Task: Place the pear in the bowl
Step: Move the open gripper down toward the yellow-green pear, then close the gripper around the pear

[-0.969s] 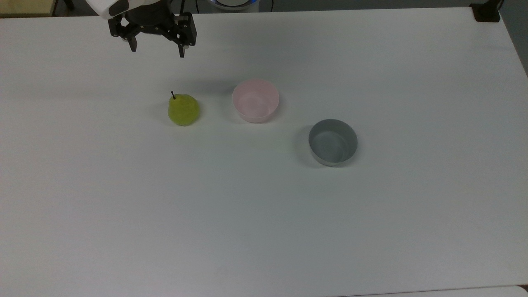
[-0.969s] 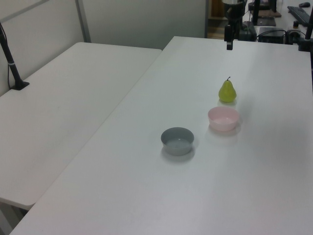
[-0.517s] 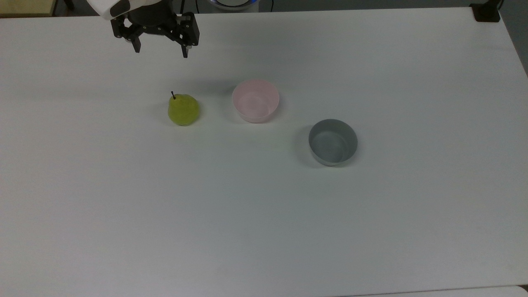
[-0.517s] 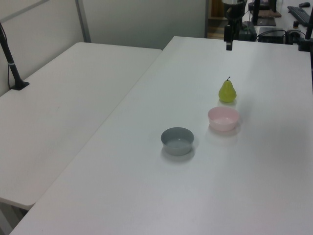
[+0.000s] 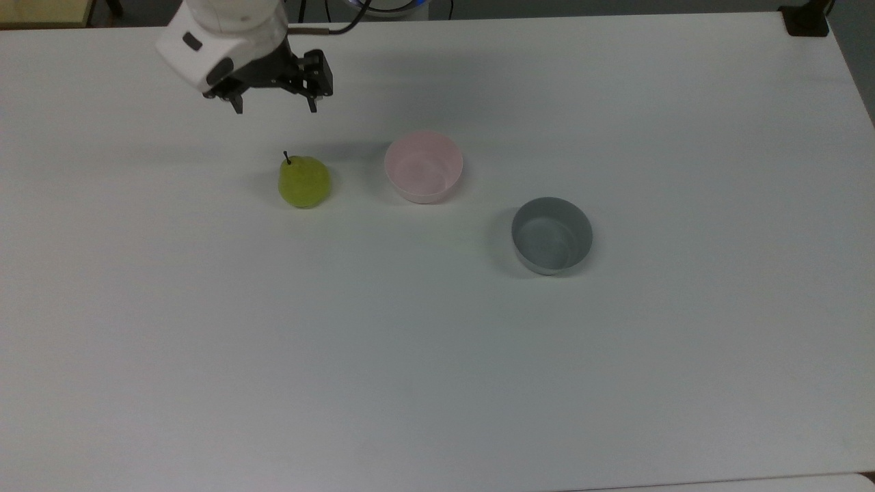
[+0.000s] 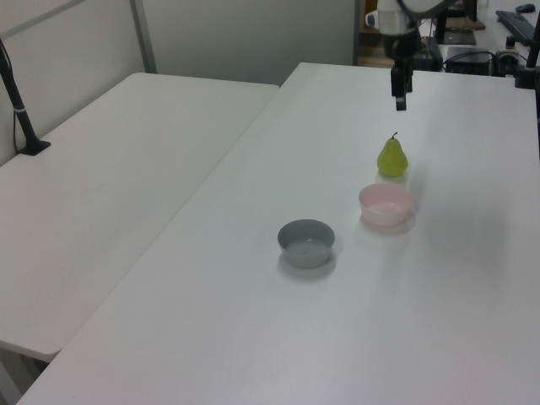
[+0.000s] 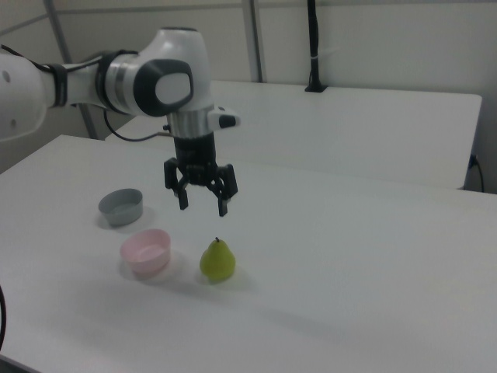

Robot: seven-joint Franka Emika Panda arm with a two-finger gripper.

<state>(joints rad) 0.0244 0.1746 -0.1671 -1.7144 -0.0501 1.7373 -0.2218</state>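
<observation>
In the top view, the end effector [image 5: 275,108] hangs over the white counter [image 5: 437,355] with its two fingers spread wide and nothing between them. The pear [image 5: 304,182] stands below it in the frame, slightly toward the top view's right, well apart from the fingertips. The bowl [image 5: 424,167] sits empty farther to the top view's right of the end effector, and the grey bowl [image 5: 552,236] lies beyond that. Compared with a second ago, the end effector has moved down the frame toward the pear, and more of the white wrist housing has come into sight.

In the left view, the end effector [image 6: 399,103] appears edge-on, so its spread is hidden here. The pear [image 6: 391,157] stands just below it, then the bowl [image 6: 386,204], then the grey bowl [image 6: 306,243].

In the right view, the whole arm shows: it reaches in from the right view's left, wrist pointing straight down, with the open end effector [image 7: 202,207] hovering above the upright pear [image 7: 217,260]. The bowl [image 7: 146,250] lies down and to the right view's left of it.
</observation>
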